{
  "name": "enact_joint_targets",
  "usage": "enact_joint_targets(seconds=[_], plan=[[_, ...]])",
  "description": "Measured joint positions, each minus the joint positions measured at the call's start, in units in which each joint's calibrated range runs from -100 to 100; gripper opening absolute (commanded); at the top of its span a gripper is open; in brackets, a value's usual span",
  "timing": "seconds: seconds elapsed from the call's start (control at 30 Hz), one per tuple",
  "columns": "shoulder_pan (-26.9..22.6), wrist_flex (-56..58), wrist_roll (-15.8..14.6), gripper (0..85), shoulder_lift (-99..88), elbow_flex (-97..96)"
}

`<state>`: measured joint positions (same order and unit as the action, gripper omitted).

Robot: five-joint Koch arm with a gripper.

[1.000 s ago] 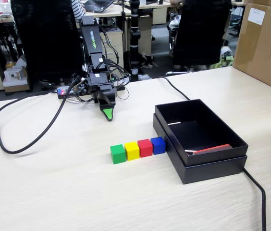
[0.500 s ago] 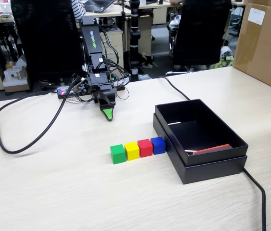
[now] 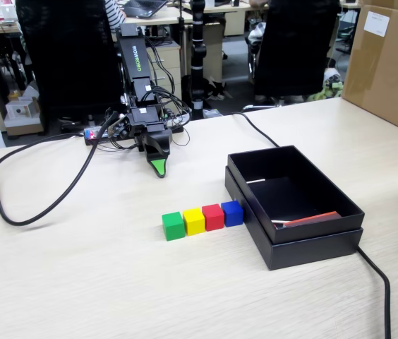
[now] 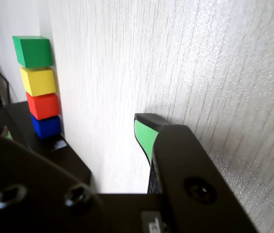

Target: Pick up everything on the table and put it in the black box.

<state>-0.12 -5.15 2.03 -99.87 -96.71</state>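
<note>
Four small cubes sit in a touching row on the light wood table [image 3: 79, 282]: green [image 3: 173, 226], yellow [image 3: 194, 221], red [image 3: 213, 217] and blue [image 3: 232, 212]. The blue cube lies right beside the black box [image 3: 305, 244], which is nested in its lid. My gripper [image 3: 158, 165] points down at the table behind the row, well apart from the cubes. It is open and holds nothing. In the wrist view, bare table shows in my gripper [image 4: 74, 130] between the green-padded fingertip [image 4: 144, 133] and the other jaw. The cubes stand at the upper left there, green [image 4: 32, 51] to blue [image 4: 45, 126], next to the box [image 4: 64, 155].
A thin red-and-white strip [image 3: 310, 219] lies inside the box. Black cables loop over the table at the left [image 3: 15, 212] and run past the box at the right [image 3: 379, 282]. A big brown carton [image 3: 386, 63] stands at the back right.
Arm, cubes and box have not moved. A pale shape has come into the background at the far left edge.
</note>
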Motion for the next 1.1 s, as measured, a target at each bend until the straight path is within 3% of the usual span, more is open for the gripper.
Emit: enact_joint_targets(seconds=[0.27, 0.63, 1.1], plan=[[0.24, 2.94, 0.0, 48.3, 0.0, 2.19], [1.07, 28.57, -0.15, 47.3, 3.37, 21.27], [3.03, 47.39, -0.39, 47.2, 46.6, 69.56]])
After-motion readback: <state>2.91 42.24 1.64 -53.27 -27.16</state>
